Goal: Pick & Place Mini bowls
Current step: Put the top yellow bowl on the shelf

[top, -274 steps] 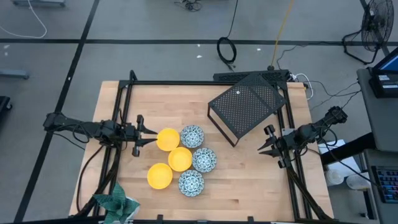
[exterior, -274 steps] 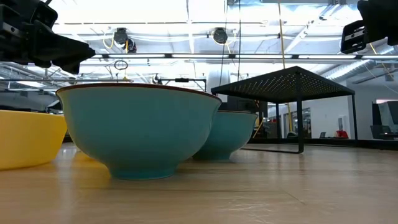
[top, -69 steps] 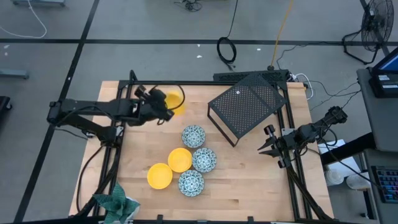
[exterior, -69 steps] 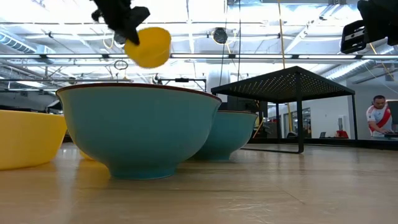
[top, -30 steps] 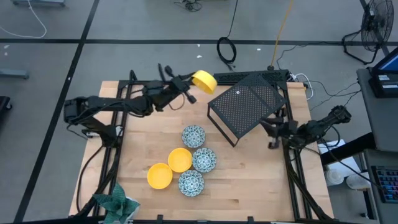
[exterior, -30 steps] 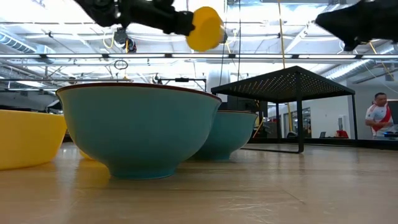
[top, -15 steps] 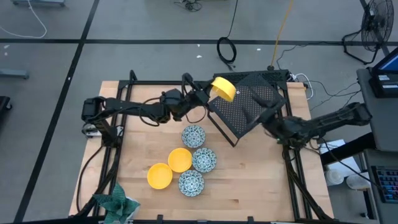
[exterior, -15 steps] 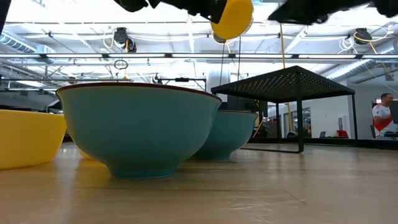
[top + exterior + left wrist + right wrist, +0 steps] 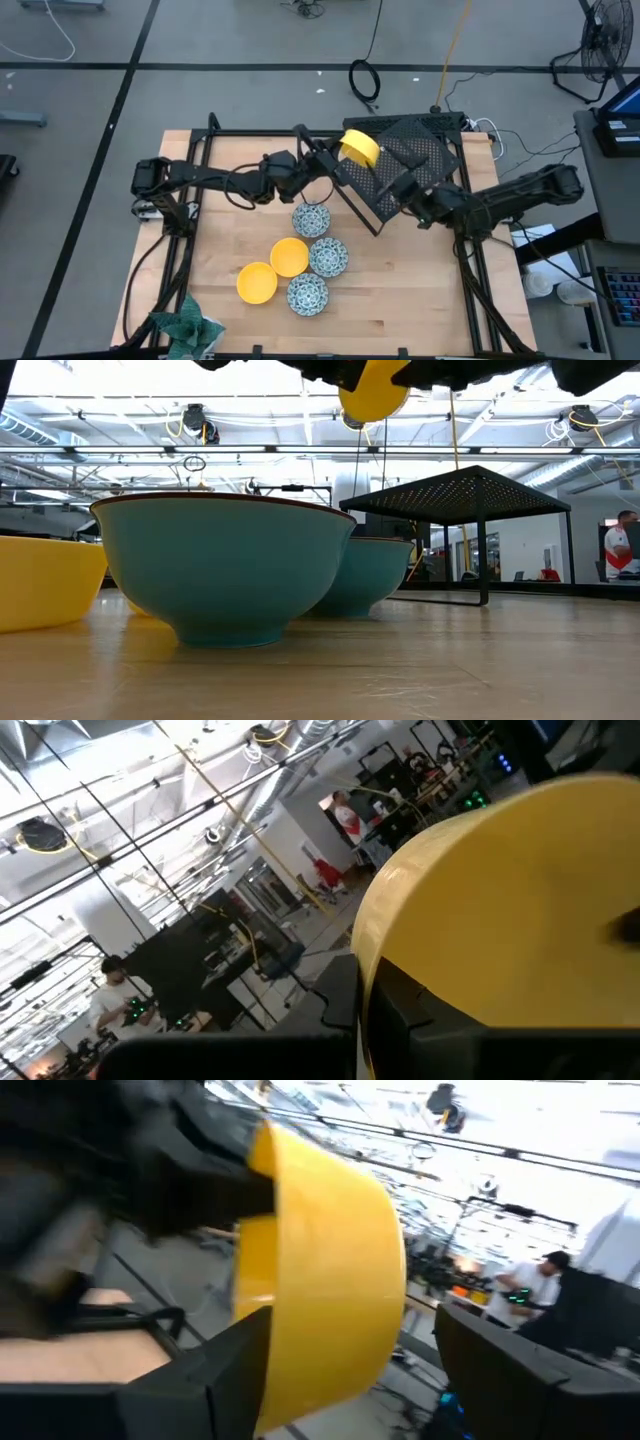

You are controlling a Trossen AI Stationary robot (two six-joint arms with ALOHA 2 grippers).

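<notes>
My left gripper (image 9: 330,160) reaches out to the near left corner of the black perforated stand (image 9: 405,160), shut on a yellow mini bowl (image 9: 360,148) that it holds up in the air. My right gripper (image 9: 392,188) is open over the stand. In the right wrist view its two fingers (image 9: 215,1380) stand on either side of the yellow bowl (image 9: 320,1270); I cannot tell whether they touch it. Two more yellow bowls (image 9: 290,256) and three teal-patterned bowls (image 9: 311,218) sit on their bases on the table. My left gripper holds the yellow bowl by its rim (image 9: 250,1185), coming level from the table's left. The bowl is tipped on its side with its mouth toward my left arm and its base toward the right. It is lifted clear, above the stand's top.
The stand sits askew at the table's far right on thin legs (image 9: 483,560). A green patterned cloth (image 9: 190,325) lies at the near left corner. Bare wood lies near right of the bowl cluster. A person (image 9: 622,550) is in the room far beyond.
My left gripper has carried the yellow bowl toward the table's right, from the far middle to the stand's corner, and has closed on it. My right gripper has swung toward the table's left and up over the stand toward the bowl, and has opened.
</notes>
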